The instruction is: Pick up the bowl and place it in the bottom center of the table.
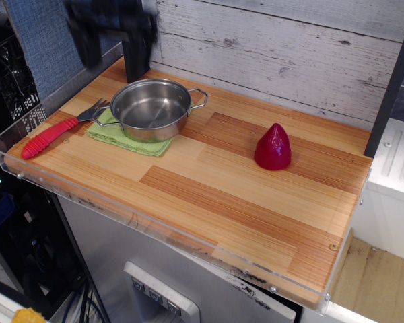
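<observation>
The shiny steel bowl (pixel 150 108) with two wire loop handles stands upright at the back left of the striped wood table (pixel 222 192), resting partly on a green cloth (pixel 124 139). My gripper (pixel 112 40) is a dark motion-blurred shape high above the table's back left corner, up and to the left of the bowl and well clear of it. Its two fingers look spread apart with nothing between them.
A fork with a red handle (pixel 49 136) lies left of the bowl by the clear acrylic edge. A dark red cone (pixel 273 147) stands right of centre. A black post (pixel 136 57) rises behind the bowl. A white plank wall backs the table.
</observation>
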Tool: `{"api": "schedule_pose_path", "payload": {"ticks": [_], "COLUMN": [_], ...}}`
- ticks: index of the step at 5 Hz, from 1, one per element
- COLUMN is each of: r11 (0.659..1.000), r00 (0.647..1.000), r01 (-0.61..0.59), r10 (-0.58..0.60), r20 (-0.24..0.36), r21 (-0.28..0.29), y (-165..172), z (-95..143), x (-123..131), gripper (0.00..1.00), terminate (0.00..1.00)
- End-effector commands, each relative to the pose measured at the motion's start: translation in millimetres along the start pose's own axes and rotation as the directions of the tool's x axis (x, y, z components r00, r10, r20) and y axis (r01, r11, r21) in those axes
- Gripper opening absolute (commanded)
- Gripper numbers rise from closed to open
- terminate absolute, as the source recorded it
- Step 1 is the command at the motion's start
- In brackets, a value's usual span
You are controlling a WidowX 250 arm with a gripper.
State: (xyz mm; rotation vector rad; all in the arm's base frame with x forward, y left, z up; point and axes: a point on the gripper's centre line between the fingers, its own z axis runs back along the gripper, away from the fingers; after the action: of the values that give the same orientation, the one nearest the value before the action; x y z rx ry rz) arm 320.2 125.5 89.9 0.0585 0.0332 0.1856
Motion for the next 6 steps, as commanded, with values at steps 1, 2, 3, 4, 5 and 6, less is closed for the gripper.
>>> {"api": "schedule_pose_path", "payload": {"ticks": [1, 2, 3, 4, 5, 6], "r11": [0.997, 0.994, 0.995, 0.995, 0.995, 0.993], "r00": [0.995, 0.986, 0.988, 0.995, 0.995, 0.992], "r01": [0.062, 0.085, 0.079, 0.08, 0.099, 0.118], "r10": [-0.065, -0.094, -0.086, -0.083, -0.099, -0.117], "r20": [0.071, 0.14, 0.131, 0.057, -0.029, -0.046], "r21": [0.04, 0.071, 0.056, 0.051, 0.019, 0.017], "y": [-37, -54, -53, -46, -44, -49], "z": [-5, 14, 6, -20, -43, -51], "x": [16, 23, 25, 23, 19, 16], "gripper": [1.0, 1.0, 1.0, 1.0, 1.0, 1.0], "terminate": [0.0, 0.0, 0.0, 0.0, 0.0, 0.0]}}
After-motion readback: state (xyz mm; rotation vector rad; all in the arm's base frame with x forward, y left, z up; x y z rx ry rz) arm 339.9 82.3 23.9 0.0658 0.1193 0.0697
